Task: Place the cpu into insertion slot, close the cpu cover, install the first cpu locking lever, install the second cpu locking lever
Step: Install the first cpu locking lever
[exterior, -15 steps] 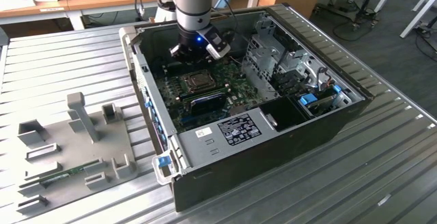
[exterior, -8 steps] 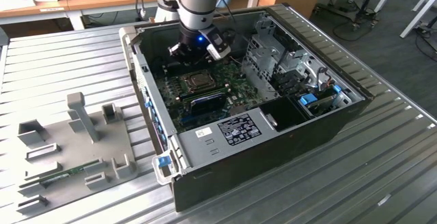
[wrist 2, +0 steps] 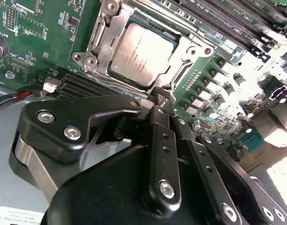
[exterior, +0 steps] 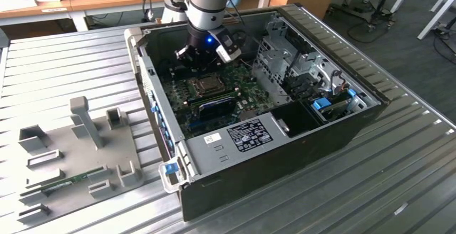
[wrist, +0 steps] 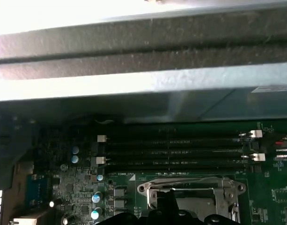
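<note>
In the second wrist view the grey square cpu (wrist 2: 142, 54) lies seated in its socket under the closed silvery cover (wrist 2: 180, 60); the black gripper (wrist 2: 161, 93), fingers pinched together empty, hovers just beside it. The exterior view adds the open case (exterior: 342, 132).

— What does the arm (exterior: 206, 1) look like?
— Silver-grey tube segments with blue joint caps, and a blue light glowing just above the tool.
— And the gripper (wrist 2: 163, 96)?
— Matte black linkage bars, rounded and pinned with silver screws, over a bulky black body.
</note>
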`<state>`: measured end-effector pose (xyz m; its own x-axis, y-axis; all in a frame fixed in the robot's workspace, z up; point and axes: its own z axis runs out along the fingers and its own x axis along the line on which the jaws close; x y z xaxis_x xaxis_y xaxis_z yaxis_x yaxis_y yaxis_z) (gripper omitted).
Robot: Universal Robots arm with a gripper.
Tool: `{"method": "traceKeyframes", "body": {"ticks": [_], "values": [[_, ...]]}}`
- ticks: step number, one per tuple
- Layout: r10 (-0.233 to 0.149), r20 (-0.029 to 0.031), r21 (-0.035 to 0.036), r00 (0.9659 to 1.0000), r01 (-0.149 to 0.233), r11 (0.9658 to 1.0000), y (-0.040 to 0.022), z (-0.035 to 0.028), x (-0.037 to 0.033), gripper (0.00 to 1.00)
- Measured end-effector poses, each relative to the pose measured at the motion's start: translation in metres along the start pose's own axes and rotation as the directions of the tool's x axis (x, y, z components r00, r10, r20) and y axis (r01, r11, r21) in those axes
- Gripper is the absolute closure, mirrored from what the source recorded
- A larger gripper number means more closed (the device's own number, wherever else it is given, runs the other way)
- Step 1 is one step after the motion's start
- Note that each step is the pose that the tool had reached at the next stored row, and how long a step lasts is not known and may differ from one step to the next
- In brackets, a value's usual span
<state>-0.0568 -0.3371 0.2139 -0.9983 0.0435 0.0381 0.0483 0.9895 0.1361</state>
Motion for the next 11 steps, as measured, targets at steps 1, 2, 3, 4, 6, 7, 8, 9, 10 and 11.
{"method": "traceKeyframes", "body": {"ticks": [1,2,3,4,6,7,8,9,10,11], "values": [[0.0,0.0,0.0,1.0,0.0,1.0,0.0,0.0,0.0,0.89],[0.0,0.0006,0.0003,1.0,0.0,1.0,0.0,0.0,0.0,0.89],[0.0,0.0027,0.0007,1.0,0.0,1.0,0.0,0.0002,0.0001,0.89],[-0.001,0.0062,0.002,1.0,0.001,1.0,0.0,0.0005,0.0,0.89],[-0.002,0.0137,0.0093,0.9999,0.001,1.0,-0.0001,0.0011,0.0,0.89],[-0.002,0.0171,0.0153,0.9999,0.002,0.9999,-0.0001,0.0013,0.0,0.89],[-0.003,0.0205,0.0229,0.9998,0.002,0.9997,-0.0002,0.0015,0.0,0.89],[-0.004,0.0241,0.0306,0.9997,0.003,0.9995,-0.0002,0.0016,0.0,0.89],[-0.006,0.0286,0.0396,0.9996,0.004,0.9992,-0.0002,0.0018,0.0,0.89],[-0.008,0.0336,0.0464,0.9994,0.006,0.9989,-0.0002,0.0019,0.0,0.89]]}}
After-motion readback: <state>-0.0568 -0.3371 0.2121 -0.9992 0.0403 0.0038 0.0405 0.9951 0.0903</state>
